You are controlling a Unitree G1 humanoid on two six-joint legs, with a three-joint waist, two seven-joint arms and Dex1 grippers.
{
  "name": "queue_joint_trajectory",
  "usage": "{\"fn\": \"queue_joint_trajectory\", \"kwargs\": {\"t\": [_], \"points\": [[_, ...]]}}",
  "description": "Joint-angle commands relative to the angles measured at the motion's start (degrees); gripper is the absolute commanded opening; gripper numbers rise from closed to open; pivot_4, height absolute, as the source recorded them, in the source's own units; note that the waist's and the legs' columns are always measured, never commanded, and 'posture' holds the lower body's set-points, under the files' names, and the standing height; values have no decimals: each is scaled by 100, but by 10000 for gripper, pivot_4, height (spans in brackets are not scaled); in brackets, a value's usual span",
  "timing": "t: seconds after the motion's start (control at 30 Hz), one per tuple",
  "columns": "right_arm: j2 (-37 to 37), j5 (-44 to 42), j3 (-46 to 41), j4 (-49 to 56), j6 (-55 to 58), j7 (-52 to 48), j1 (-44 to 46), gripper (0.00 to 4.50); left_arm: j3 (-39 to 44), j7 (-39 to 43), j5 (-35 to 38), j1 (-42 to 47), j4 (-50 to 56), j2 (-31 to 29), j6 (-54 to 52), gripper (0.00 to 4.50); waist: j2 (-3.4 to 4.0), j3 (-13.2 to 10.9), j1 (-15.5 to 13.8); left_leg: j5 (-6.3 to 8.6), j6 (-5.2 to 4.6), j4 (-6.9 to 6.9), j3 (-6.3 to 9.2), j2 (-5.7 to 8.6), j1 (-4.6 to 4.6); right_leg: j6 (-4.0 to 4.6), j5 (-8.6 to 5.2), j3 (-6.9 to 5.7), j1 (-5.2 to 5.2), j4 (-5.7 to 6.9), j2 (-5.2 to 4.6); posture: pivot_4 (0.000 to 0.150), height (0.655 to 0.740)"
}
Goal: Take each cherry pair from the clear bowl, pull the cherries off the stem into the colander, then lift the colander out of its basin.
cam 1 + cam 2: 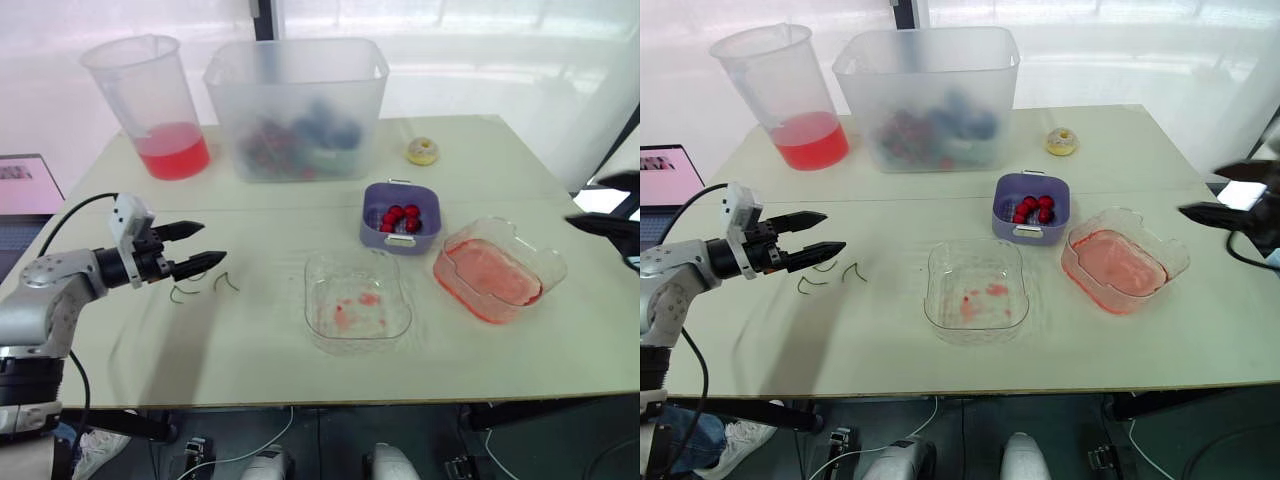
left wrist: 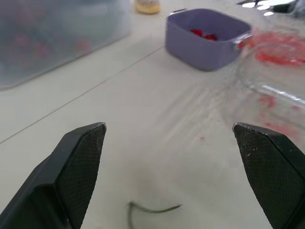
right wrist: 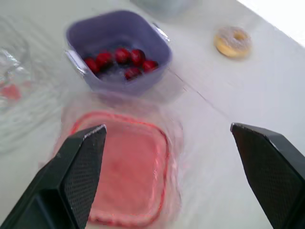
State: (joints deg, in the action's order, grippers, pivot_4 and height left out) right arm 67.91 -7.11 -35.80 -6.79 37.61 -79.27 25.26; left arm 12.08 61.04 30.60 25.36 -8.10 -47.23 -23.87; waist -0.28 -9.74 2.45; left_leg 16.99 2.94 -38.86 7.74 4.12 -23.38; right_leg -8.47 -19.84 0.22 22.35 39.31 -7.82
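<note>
Left tool [image 1: 210,243] hovers wide open and empty over the left part of the surface [image 1: 250,350], just above a few bare green stems [image 1: 185,293] lying there. Right tool [image 1: 1210,192] is at the far right edge, fingers spread wide, holding nothing, pointed toward the basin [image 1: 535,258]. Bowl [image 1: 385,322] sits centre-front, holding only red smears. Colander [image 1: 372,228], purple, stands on the surface just behind the bowl and beside the basin, not in it; several cherries [image 1: 402,216] lie inside. Basin holds red liquid. At the back: jug [image 1: 150,100] with red liquid, frosted bin [image 1: 295,100], doughnut [image 1: 422,151].
</note>
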Motion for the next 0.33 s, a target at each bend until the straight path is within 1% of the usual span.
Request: {"fn": "queue_joint_trajectory", "kwargs": {"t": [0.03,0.17,0.27,0.33], "points": [[-248,-196,-1137,548,-302,100,-898,44199,169,-164,-328,124,-444,-65,461,45000,-1,0,0,0,0,3,-2,1,0,0,0,-1,-2,-3,0,1500,7400],[-1085,-364,-1796,839,-996,663,-1896,44199,323,104,-470,-226,-893,-189,875,45000,-1,2,23,0,0,2,-7,-2,5,0,0,5,-3,-1,1,1500,7400],[-1264,-526,-1913,678,-1274,889,-2251,44199,365,194,-557,-367,-1072,-286,1056,45000,0,1,16,0,0,6,-5,-2,8,0,0,11,-2,-1,-1,1500,7400],[-1319,-636,-1953,531,-1434,1007,-2408,44199,381,250,-491,-386,-1113,-330,949,45000,0,1,13,0,0,5,1,-2,8,0,0,11,-2,-1,-1,1500,7400]]}}
